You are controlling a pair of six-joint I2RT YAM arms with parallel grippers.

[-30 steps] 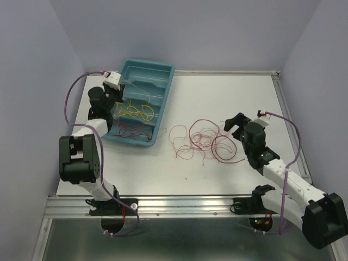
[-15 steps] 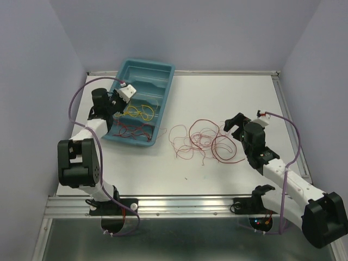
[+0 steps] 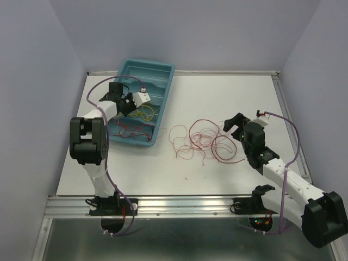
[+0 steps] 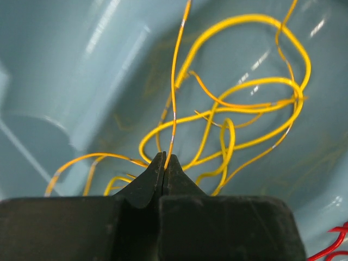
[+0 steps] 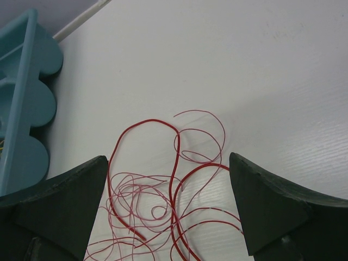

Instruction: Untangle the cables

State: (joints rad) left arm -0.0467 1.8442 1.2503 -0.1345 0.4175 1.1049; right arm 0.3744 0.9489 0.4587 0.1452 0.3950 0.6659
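1. left gripper [image 4: 165, 163]: it is positioned over the inside of the teal tray [image 3: 161, 69], which stands at the left rear of the table [image 3: 234, 89]. the jaws are fully closed, tips meeting with no gap to be seen.
2. grip: one yellow strand [image 4: 174, 98] is pinched between the closed tips. in the wrist view it rises straight out of them toward the top of the picture. nothing else is caught in the jaws.
3. yellow cables [image 3: 142, 113]: these lie in loose, overlapping loops on the tray floor just beyond the tips. the pinched strand crosses in front of the loops. it cannot be told where the strand joins the bundle.
4. red strands [image 3: 130, 129]: a small group lies in the near end of the tray, apart from the left gripper. a little red also shows at the lower right corner of the left wrist view.
5. red tangle [image 3: 205, 140]: many thin curly loops are spread on the bare table, between the tray's near corner and the right gripper. the tangle lies outside the tray and neither gripper holds it.
6. right gripper [image 5: 167, 163]: it is just right of the red tangle and pointed toward it. the jaws are spread wide and grip nothing. in the wrist view the red loops lie on the table in the gap framed by the two fingers. it cannot be told whether the fingers touch any strand.
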